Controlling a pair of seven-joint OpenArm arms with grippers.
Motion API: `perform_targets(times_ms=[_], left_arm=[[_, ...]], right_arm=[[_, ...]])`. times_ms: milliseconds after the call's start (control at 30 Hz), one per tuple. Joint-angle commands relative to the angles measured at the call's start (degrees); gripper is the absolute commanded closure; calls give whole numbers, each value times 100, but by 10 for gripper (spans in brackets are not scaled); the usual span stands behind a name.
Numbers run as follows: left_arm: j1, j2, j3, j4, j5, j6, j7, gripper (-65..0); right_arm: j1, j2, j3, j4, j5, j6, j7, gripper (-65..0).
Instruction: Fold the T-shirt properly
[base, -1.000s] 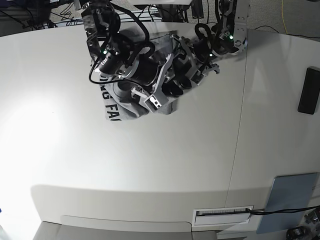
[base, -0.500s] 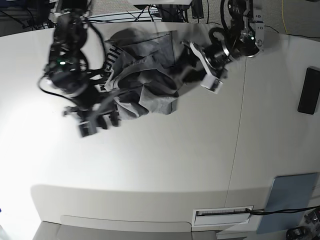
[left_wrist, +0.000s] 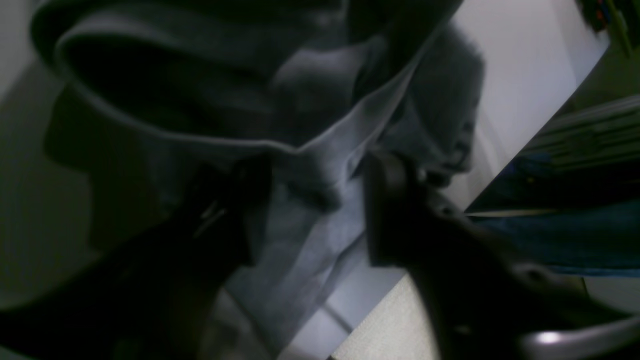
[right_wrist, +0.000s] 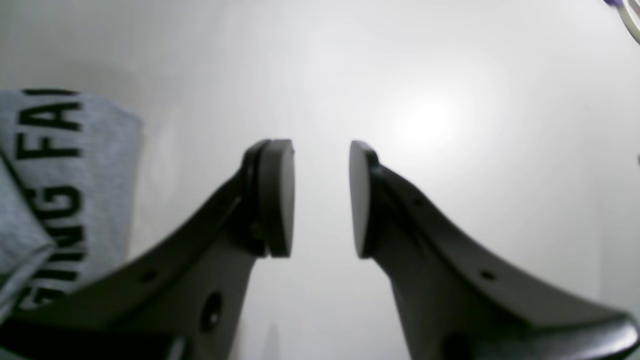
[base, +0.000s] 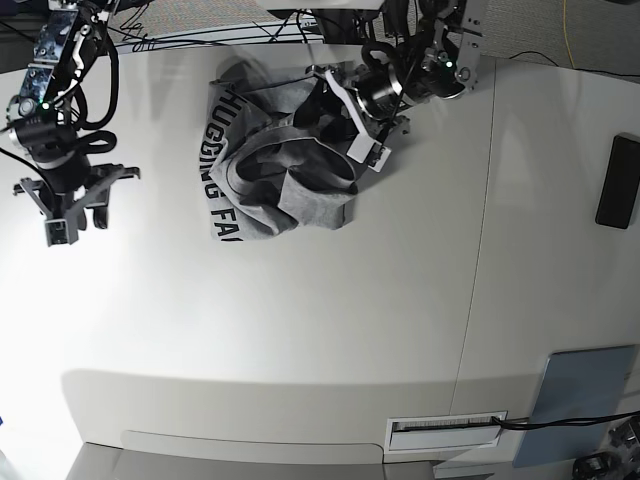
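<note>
The T-shirt lies crumpled in a loose heap near the far edge of the bench, roughly midway along it, with black lettering running down the side nearest the bench's left edge and dark hollows among its folds. The left end effector sits at the heap's far right side; in the left wrist view a hemmed fold of grey cloth lies between its dark fingers, which stand apart, so whether it actually grips the cloth cannot be told. The right end effector hovers over bare bench near the left edge, well apart from the garment, its pads parted with nothing between them; only a lettered corner of cloth shows at the side of its wrist view. Judged risks: if the left arm lifts from this bunched fold, it may raise several layers together and tighten the tangle rather than spread it; with the right arm so distant, the garment is unrestrained and could drag toward the far edge. Compared with half a second earlier, the right arm has drawn away from the heap toward the left edge, and the left end effector has moved in over the cloth.
</note>
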Motion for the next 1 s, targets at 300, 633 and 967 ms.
perform_targets(times_ms=[300,633,967], left_arm=[[-9,133,22,72,-7,-31,87,-155],[114,136,26,68,-101,-17,105,-307],[109,138,26,28,-157,385,-105,-305]], right_arm=[[-33,85,256,94,15,0,129,-190],[-31,85,256,94,15,0,131,-190],[-33,85,256,96,15,0,127,-190]])
